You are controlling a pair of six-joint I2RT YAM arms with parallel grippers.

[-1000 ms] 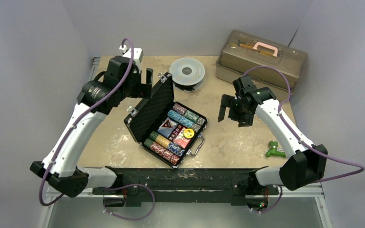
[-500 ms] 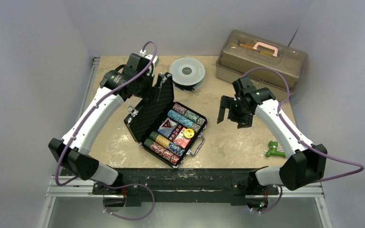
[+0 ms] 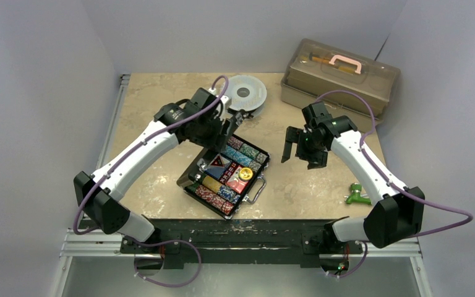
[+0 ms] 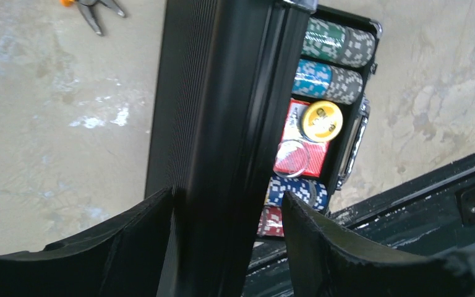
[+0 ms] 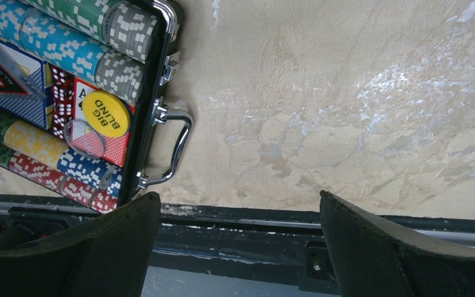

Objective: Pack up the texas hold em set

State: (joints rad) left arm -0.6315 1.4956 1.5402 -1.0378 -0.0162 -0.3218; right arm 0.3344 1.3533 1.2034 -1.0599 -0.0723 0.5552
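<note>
The black ribbed briefcase [image 3: 252,184] lies open mid-table with rows of poker chips [image 3: 239,150], card decks and a yellow disc [image 3: 245,174] inside. Its lid [image 3: 203,162] stands tilted over the tray. My left gripper [image 3: 224,132] is partly closed and straddles the lid's top edge; in the left wrist view the lid [image 4: 222,93] sits between the fingers [image 4: 142,241], against the left one, with a gap at the right one. My right gripper [image 3: 294,146] is open and empty, to the right of the case. The right wrist view shows the chips [image 5: 68,49], yellow disc [image 5: 106,114] and silver handle [image 5: 177,147].
A translucent brown toolbox [image 3: 340,77] with a pink handle stands at the back right. A round grey spool [image 3: 243,94] sits behind the case. A small green object [image 3: 357,195] lies at the right front. A black rail [image 3: 235,229] runs along the near edge.
My left arm has swung right and forward, carrying the lid from standing open to tilted over the tray. The right arm has barely moved.
</note>
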